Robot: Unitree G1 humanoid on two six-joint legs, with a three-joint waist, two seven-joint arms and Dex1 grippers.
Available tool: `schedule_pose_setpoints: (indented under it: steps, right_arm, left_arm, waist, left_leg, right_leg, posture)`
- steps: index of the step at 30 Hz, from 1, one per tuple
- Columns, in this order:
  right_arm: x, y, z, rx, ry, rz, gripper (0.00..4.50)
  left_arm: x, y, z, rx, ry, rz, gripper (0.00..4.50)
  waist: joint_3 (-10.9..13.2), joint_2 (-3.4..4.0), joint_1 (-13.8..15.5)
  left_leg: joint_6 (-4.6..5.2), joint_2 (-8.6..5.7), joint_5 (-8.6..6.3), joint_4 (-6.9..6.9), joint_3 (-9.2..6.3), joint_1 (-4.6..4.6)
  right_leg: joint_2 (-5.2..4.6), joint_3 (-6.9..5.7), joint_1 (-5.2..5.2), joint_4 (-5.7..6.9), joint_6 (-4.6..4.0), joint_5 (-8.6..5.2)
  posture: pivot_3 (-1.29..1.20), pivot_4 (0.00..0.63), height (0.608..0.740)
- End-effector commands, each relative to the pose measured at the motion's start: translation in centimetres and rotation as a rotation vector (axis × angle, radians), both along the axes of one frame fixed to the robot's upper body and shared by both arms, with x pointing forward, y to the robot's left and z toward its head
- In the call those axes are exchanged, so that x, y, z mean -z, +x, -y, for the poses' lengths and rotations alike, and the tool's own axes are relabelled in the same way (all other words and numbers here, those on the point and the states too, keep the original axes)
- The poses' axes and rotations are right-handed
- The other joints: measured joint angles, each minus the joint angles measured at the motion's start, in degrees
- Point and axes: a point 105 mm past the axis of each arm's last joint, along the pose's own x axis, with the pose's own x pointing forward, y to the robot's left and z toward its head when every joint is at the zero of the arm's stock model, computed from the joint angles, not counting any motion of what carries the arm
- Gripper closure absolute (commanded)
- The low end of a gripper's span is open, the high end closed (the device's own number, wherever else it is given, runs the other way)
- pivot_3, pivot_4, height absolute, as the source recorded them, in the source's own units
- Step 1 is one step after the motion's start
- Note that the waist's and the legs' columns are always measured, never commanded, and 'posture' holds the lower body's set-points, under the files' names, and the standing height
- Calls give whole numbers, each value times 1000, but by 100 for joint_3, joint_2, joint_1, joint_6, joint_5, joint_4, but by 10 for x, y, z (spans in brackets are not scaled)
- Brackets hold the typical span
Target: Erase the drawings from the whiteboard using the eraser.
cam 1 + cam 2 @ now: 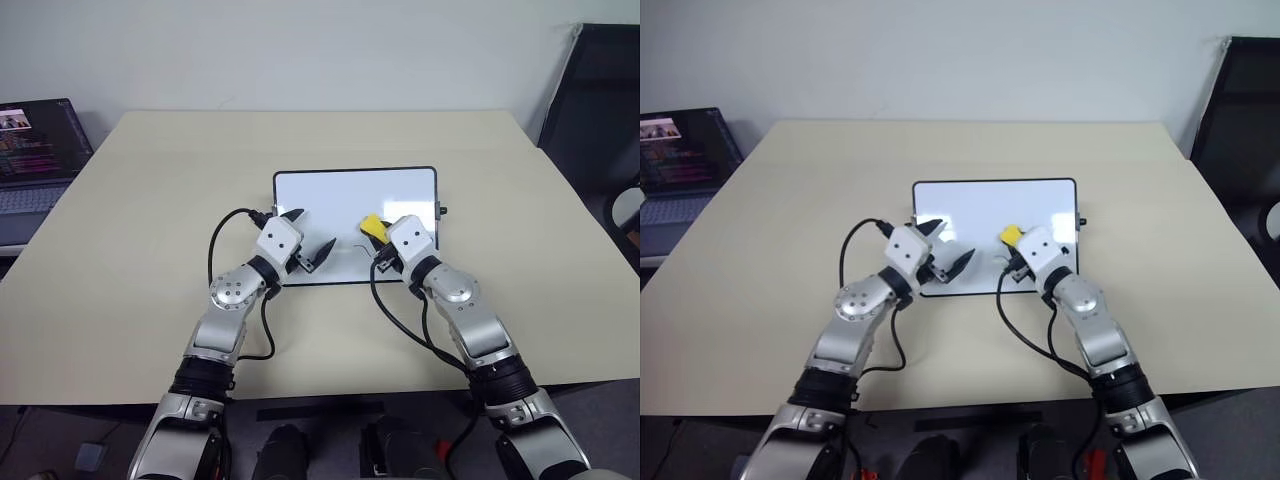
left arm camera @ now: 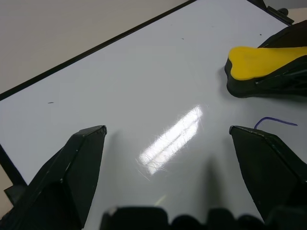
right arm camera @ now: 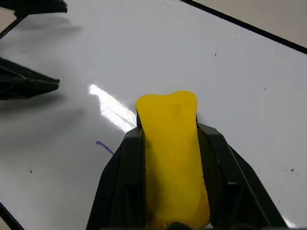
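Note:
The whiteboard (image 1: 400,190) lies flat on the beige table, straight ahead of me. My right gripper (image 1: 376,240) is shut on the yellow eraser (image 3: 171,143), which rests on or just over the board's near right part, dark underside down. Of the drawings, a short curved purple stroke (image 2: 274,121) shows on the board right beside the eraser (image 2: 261,60); the same stroke (image 3: 103,146) appears in the right wrist view. My left gripper (image 1: 311,236) stands open over the board's near left part, with nothing between its fingers (image 2: 72,172).
An open laptop (image 1: 35,150) sits off the table's far left corner. A dark chair back (image 1: 600,100) stands at the right. Black cables loop from both wrists over the near table (image 1: 150,200).

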Motion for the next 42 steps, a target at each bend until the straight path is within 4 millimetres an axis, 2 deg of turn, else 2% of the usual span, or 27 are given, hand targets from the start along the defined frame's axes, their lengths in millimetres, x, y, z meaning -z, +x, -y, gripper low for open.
schedule_pose_setpoints:
  steps: [1,7,12,21,25,28,34,42]
  right_arm:
    - [-22,-8,4,-40,18,96,3376]
    - [-15,-22,6,-78,26,78,3376]
    - [-16,-22,1,-85,35,86,3376]
    - [-28,-22,-26,-179,42,148,3376]
    - [-24,-28,-41,-248,19,164,3376]
    - [-9,-30,-50,-287,-35,136,3376]
    - [20,-10,-36,-210,-268,74,3376]
    - [27,-1,-18,-149,-324,53,3376]
  left_arm:
    - [-15,-9,7,53,-28,49,0]
    - [13,-34,8,89,-5,-38,0]
    - [23,-42,8,79,-10,-72,0]
    - [20,-39,8,72,-6,-70,0]
    - [19,-37,6,71,0,-67,0]
    - [18,-37,6,74,4,-65,0]
    - [17,-38,6,70,6,-61,0]
    - [16,-38,5,64,5,-57,0]
  waist:
    - [0,0,-2]
    - [1,1,-23]
    - [4,2,-14]
    - [5,3,-14]
    - [5,3,-13]
    - [5,3,-14]
    - [5,3,-12]
    - [4,2,-7]
  left_leg:
    - [0,0,0,-2,0,-7]
    - [-2,6,-2,-34,10,-31]
    - [-1,7,-1,-34,5,-26]
    - [-1,7,-1,-25,8,-24]
    - [-1,6,-2,-27,9,-27]
    - [-1,6,-2,-26,9,-26]
    - [-1,5,-1,-21,10,-24]
    - [0,5,0,-1,7,-7]
  right_leg:
    - [0,0,-6,-4,0,0]
    - [-3,12,-37,-24,1,-2]
    - [-14,6,-36,-19,0,-2]
    - [6,7,-35,-12,-1,-2]
    - [6,9,-36,-17,-1,-2]
    - [5,9,-36,-15,-1,-2]
    - [5,8,-35,-8,-2,-1]
    - [5,8,-24,16,-2,-1]
  posture:
    - [0,150,740]
    - [0,150,740]
    - [0,150,740]
    - [0,150,740]
    - [0,150,740]
    - [0,150,740]
    - [0,150,740]
    - [0,150,740]
